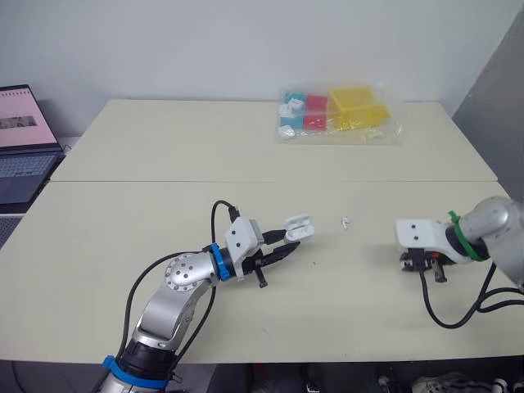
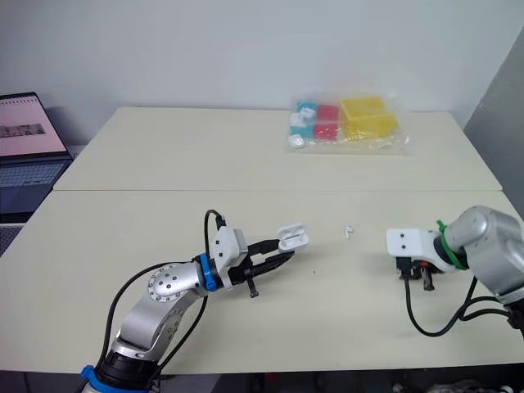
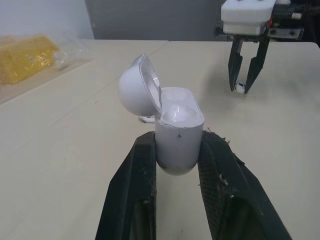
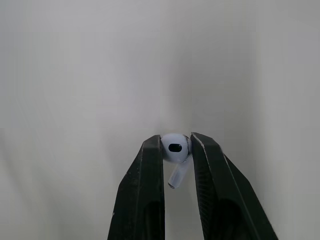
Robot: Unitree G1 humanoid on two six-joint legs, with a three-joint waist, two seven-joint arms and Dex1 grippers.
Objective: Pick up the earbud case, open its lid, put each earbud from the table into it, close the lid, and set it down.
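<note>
Your left gripper is clamped on the earbud case, one black finger on each side of its lower body. The case stands upright between the fingers, held just above the table near its front middle. Its lid is swung open and leans back to one side, so the inside of the case is exposed.

Your right gripper points down at the table on your right, well apart from the case. Its fingers are closed on the held earbud, pinching the rounded head with the stem hanging below and between the tips. You cannot tell whether that earbud touches the tabletop or sits just off it.

The loose earbud lies on the table between your two grippers, nearer the case than the right gripper, and nothing touches it.

At the far side of the table lies a clear bag of coloured blocks. An open laptop sits off to your left, beside the table.
</note>
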